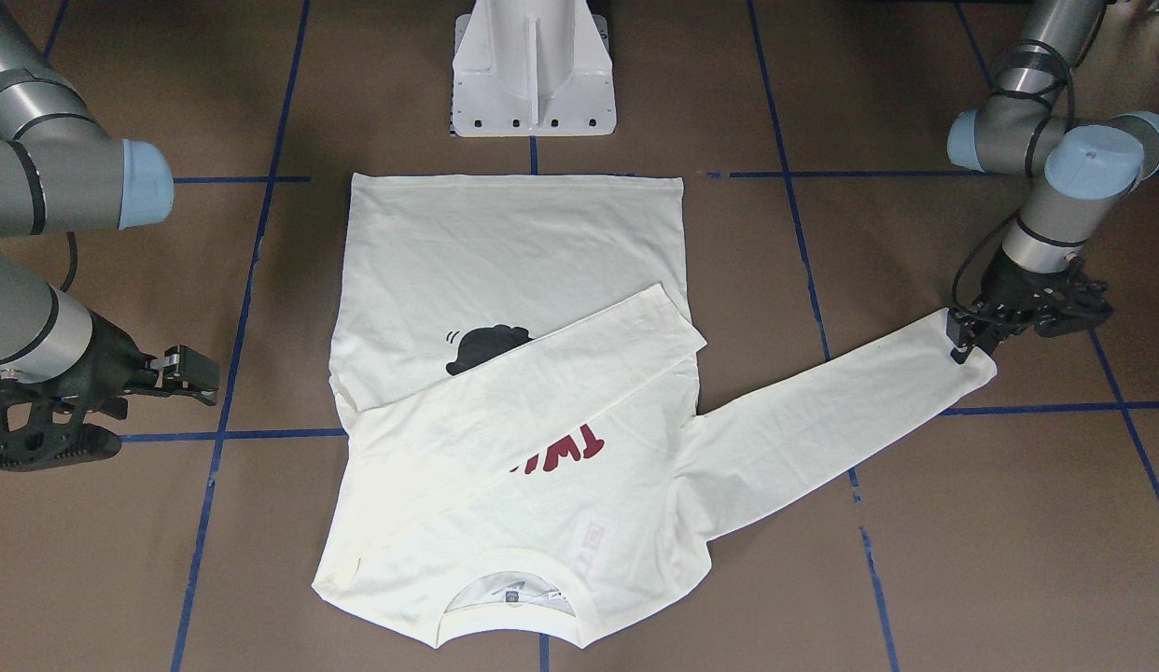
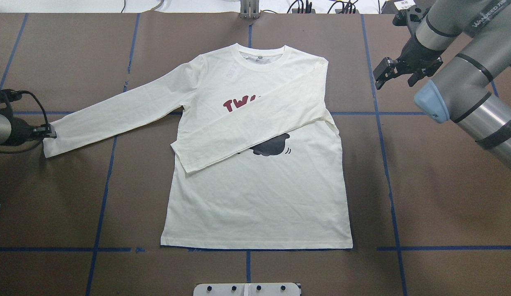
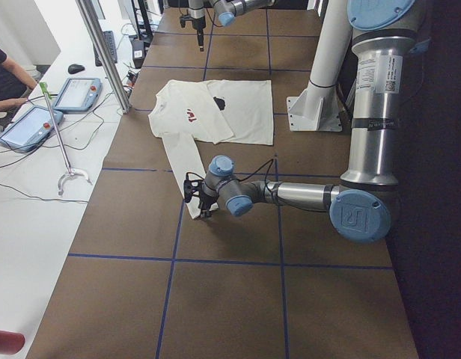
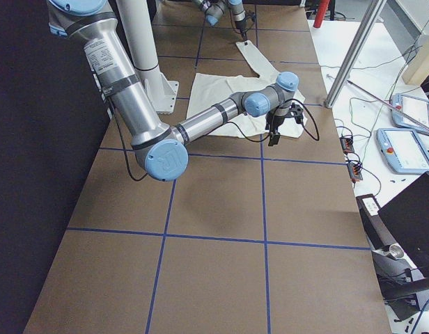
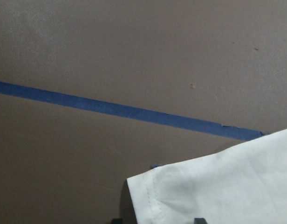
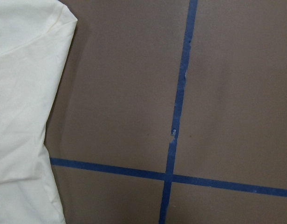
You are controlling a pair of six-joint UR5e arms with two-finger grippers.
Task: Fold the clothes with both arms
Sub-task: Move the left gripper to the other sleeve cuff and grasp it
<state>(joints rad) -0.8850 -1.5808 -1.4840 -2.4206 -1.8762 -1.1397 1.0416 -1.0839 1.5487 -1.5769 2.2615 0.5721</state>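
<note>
Shirt flat on table

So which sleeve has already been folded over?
The sleeve lying diagonally across the chest print; the other sleeve stretches straight out, its cuff at the left gripper.

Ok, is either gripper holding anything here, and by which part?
The right gripper is open and empty. The left gripper has its fingers astride the sleeve cuff of the shirt; whether they clamp it cannot be told.

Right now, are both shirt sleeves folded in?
Only one. The folded sleeve lies across the chest; the other sleeve stretches out flat, its cuff at the left gripper.
</note>
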